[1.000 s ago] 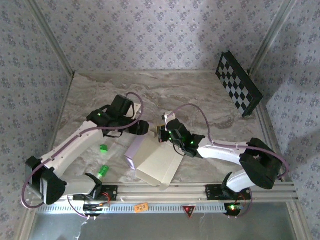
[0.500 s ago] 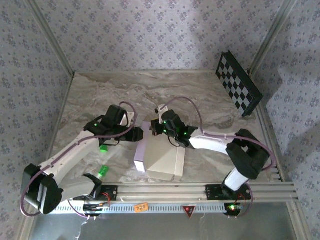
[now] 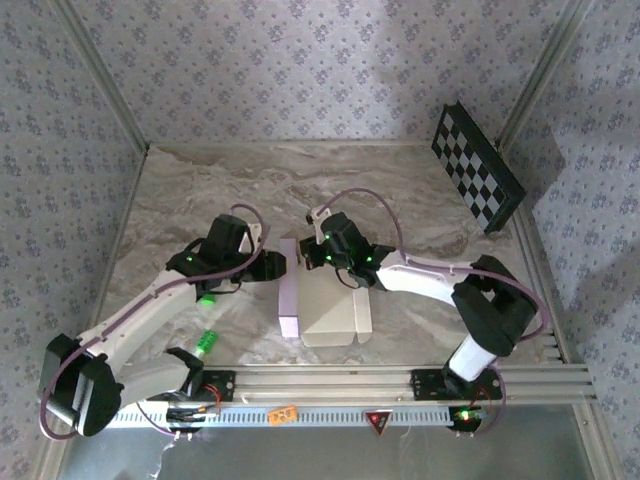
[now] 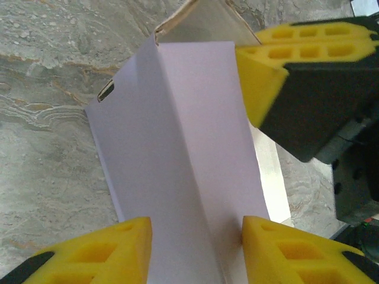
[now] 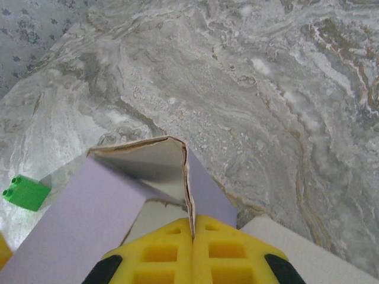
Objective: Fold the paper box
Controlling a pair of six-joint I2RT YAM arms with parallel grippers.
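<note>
- Right pincer is pressed closed on the thin edge of an upright flap of the paper box.
- Left pincer is spread wide, its fingers on either side of the box's lavender panel.
- Box lies on the counter between the two arms.

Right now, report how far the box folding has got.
Done: the paper box has a crease down its lavender panel. In hand: the right gripper is shut on a raised flap edge; the left gripper straddles the lavender panel, open. Left: most of it lies flat, cream side up, not closed.
</note>
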